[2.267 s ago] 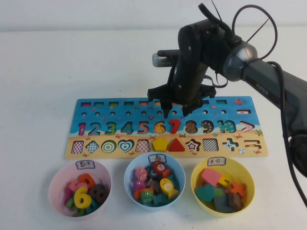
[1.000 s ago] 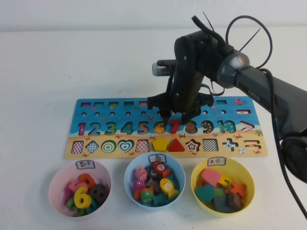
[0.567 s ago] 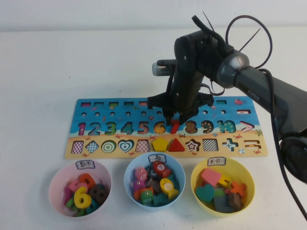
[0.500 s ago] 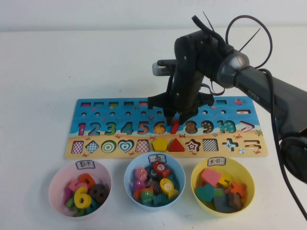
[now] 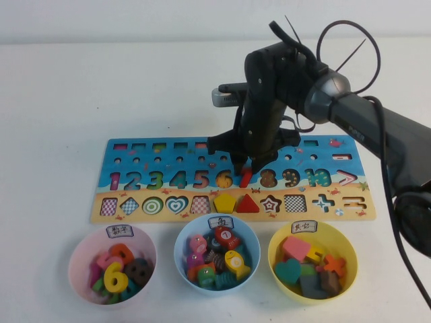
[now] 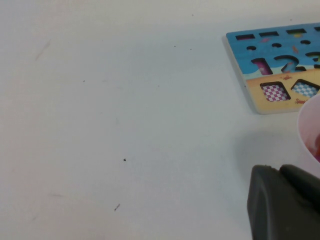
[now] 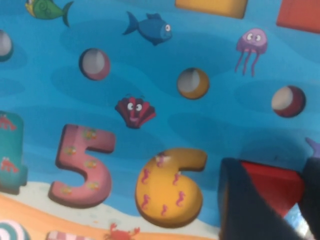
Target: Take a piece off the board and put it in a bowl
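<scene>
The red 7 [image 5: 246,177] sits in the numeral row of the blue board [image 5: 155,158], between the yellow 6 [image 5: 225,179] and the brown 8. My right gripper [image 5: 246,165] stands straight down over it, shut on the red 7; in the right wrist view the red piece [image 7: 270,184] shows between the two dark fingers [image 7: 245,205]. The pale pink bowl [image 5: 79,252] stands in front of the board's left end and holds several numerals. My left gripper [image 6: 286,202] is off the board's left end near the pink bowl's rim [image 6: 307,125], with its fingers together and empty.
A light blue bowl [image 5: 182,245] and a yellow bowl [image 5: 350,252], both holding several pieces, stand in front of the board. A yellow pentagon [image 5: 224,202] and a red triangle [image 5: 248,204] sit in the shape row. The right arm's cable loops above the board.
My right gripper came down onto the board and its open fingers closed round the red 7. The left arm has not moved.
</scene>
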You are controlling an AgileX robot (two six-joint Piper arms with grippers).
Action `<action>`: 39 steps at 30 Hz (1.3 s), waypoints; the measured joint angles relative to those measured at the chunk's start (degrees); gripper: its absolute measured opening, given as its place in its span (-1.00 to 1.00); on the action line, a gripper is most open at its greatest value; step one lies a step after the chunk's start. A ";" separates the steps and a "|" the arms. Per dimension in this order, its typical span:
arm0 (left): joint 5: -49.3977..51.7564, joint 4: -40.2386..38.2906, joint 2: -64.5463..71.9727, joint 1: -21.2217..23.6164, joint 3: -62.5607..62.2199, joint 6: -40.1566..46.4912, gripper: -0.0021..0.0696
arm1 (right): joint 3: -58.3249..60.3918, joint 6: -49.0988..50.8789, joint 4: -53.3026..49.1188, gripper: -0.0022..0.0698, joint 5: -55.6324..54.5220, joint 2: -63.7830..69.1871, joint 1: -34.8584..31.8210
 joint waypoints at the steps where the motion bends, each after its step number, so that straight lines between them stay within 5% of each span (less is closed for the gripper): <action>1: 0.00 0.00 0.00 0.00 0.00 0.00 -0.95 | 0.10 -0.13 -0.12 -0.34 0.00 -0.14 0.00; 15: 0.00 0.00 0.00 0.00 0.00 0.00 -0.95 | 1.28 -0.57 -1.47 -0.34 0.00 -8.30 1.77; 23: 0.00 0.00 0.00 0.00 0.00 0.00 -0.95 | 13.75 -1.67 -2.73 -0.34 0.00 -18.47 6.38; 39: 0.00 0.00 0.00 0.00 0.00 0.00 -0.95 | 22.13 -1.81 -2.02 -0.34 -2.31 -24.17 24.80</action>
